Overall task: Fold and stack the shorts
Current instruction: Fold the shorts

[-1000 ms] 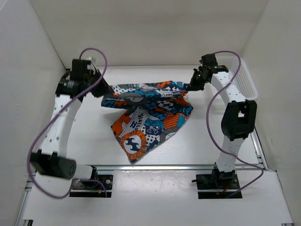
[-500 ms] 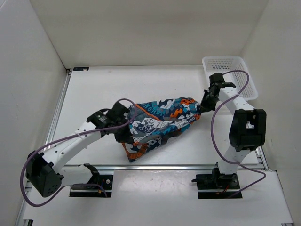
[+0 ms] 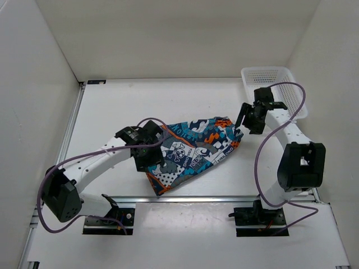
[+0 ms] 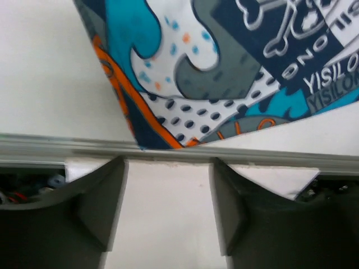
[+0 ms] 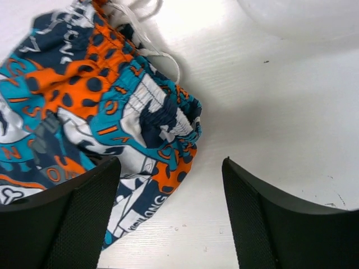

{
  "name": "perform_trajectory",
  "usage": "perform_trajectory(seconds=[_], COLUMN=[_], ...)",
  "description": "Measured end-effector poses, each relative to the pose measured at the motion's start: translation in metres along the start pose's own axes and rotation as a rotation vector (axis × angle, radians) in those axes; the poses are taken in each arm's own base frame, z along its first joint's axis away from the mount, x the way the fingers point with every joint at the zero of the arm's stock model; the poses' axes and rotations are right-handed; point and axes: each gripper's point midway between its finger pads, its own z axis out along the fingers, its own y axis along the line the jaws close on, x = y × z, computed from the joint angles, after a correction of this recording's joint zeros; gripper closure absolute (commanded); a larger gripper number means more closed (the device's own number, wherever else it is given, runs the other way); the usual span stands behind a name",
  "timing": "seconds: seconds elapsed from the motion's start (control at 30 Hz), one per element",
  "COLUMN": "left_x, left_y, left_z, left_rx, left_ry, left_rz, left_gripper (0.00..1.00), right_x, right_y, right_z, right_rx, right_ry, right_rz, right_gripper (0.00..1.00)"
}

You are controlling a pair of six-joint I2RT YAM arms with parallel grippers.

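Teal, orange, navy and white comic print covers the shorts (image 3: 193, 147), which lie folded into a long wedge across the middle of the white table (image 3: 112, 112). The pointed end is near the front rail, and the gathered waistband with its white drawstring (image 5: 147, 40) is at the far right. The left gripper (image 4: 165, 207) hovers over the wedge's near-left corner, fingers spread and empty. The right gripper (image 5: 171, 218) is parted and empty just beside the waistband, near the white mesh basket (image 3: 275, 73).

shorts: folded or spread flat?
Folded, loosely: the shorts lie doubled into a narrow wedge, waistband bunched at one end, not spread flat.
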Motion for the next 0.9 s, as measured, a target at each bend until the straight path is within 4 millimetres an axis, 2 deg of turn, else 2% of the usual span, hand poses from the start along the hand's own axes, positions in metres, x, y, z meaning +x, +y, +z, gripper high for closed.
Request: perform_trajectory(seconds=[0.03, 0.1, 0.13, 0.27, 0.37, 0.47, 0.57, 0.7, 0.77, 0.9], left_x=[-0.007, -0.022, -0.030, -0.050, -0.060, -0.069, -0.077, -0.097, -0.110, -0.139], left_y=[0.002, 0.010, 0.015, 0.029, 0.026, 0.026, 0.035, 0.040, 0.042, 0.042], left_z=[-0.001, 0.000, 0.004, 0.023, 0.047, 0.080, 0.110, 0.117, 0.119, 0.122], left_rx=[0.000, -0.005, -0.004, -0.023, -0.058, -0.105, -0.155, -0.134, -0.119, -0.115], left_ry=[-0.017, -0.049, -0.061, -0.058, -0.015, 0.044, 0.104, 0.151, 0.155, 0.162], left_rz=[-0.021, -0.072, -0.098, -0.175, -0.174, -0.165, -0.176, -0.221, -0.233, -0.241], left_gripper=[0.40, 0.53, 0.65, 0.87, 0.89, 0.89, 0.89, 0.89, 0.89, 0.89], right_x=[-0.002, -0.003, -0.001, 0.012, 0.020, 0.031, 0.041, 0.057, 0.072, 0.104], right_y=[0.003, 0.011, 0.017, 0.047, 0.056, 0.049, 0.042, 0.037, 0.036, 0.048], right_z=[-0.004, -0.009, -0.010, 0.002, 0.027, 0.055, 0.069, 0.075, 0.076, 0.068], right_rx=[-0.006, -0.012, -0.015, -0.040, -0.029, 0.007, 0.032, 0.048, 0.052, 0.026], right_ry=[-0.018, -0.040, -0.046, -0.013, 0.035, 0.100, 0.143, 0.173, 0.199, 0.230], right_rz=[-0.004, -0.022, -0.037, -0.105, -0.123, -0.113, -0.096, -0.070, -0.061, -0.060], right_gripper=[0.34, 0.46, 0.60, 0.81, 0.81, 0.82, 0.82, 0.82, 0.81, 0.77])
